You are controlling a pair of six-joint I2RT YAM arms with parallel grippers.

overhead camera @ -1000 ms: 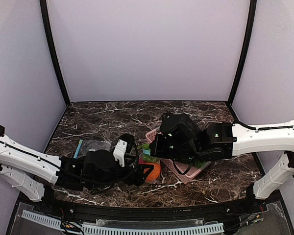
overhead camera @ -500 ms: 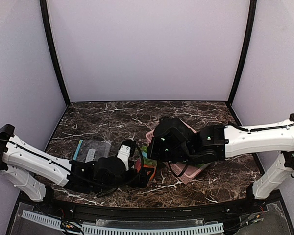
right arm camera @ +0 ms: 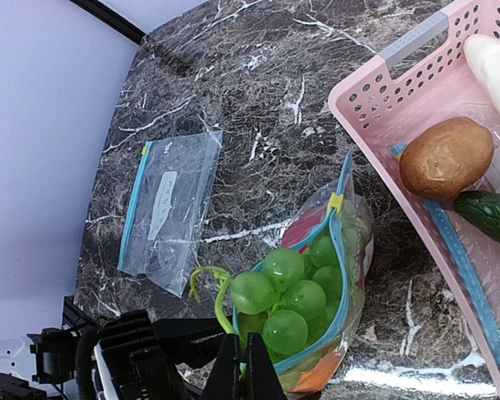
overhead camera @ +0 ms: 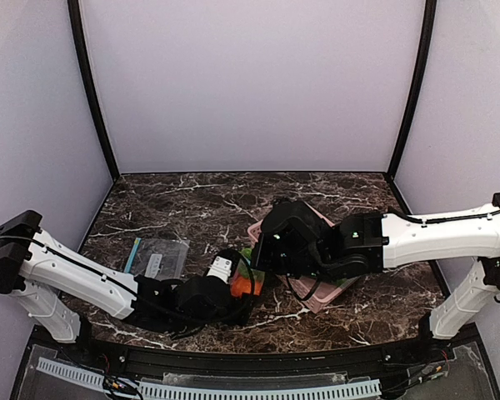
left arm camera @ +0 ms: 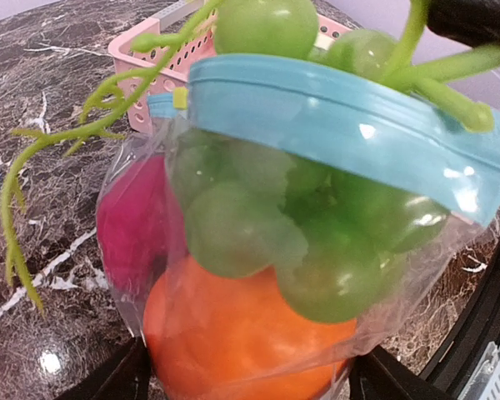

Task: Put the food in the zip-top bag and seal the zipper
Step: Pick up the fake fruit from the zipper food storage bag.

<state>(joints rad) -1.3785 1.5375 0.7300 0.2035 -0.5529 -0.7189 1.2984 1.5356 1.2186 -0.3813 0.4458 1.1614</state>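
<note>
Since a second ago the left arm (overhead camera: 75,271) has pushed in lower along the near edge of the worktop (overhead camera: 183,200). Its wrist now sits closer to the orange fruit (left arm camera: 242,333), and the second bag (overhead camera: 157,257), near the left edge, is no longer partly covered. The right fingers (right arm camera: 232,375) came down and toward the left in the first half second and have not shifted since.

The zip-top bag (right arm camera: 354,250) stands near the middle of the near edge, just left of the pink basket (right arm camera: 375,92), with its mouth up and gaping. The zipper (left arm camera: 342,125) runs roughly from far to near, and its yellow slider (right arm camera: 337,202) is at the far end beside the basket's corner. Inside, the orange fruit fills the bottom, a red fruit (left arm camera: 129,225) lies against one side, and the grape bunch (right arm camera: 287,300) sits on top, its stalk curling out over the rim.

The left fingers (left arm camera: 117,379) stand wide apart, one on each side of the bag's bottom, right beside the plastic. Whether they press on it cannot be told. The right fingers are together over the near end of the mouth; what they pinch cannot be made out.
</note>
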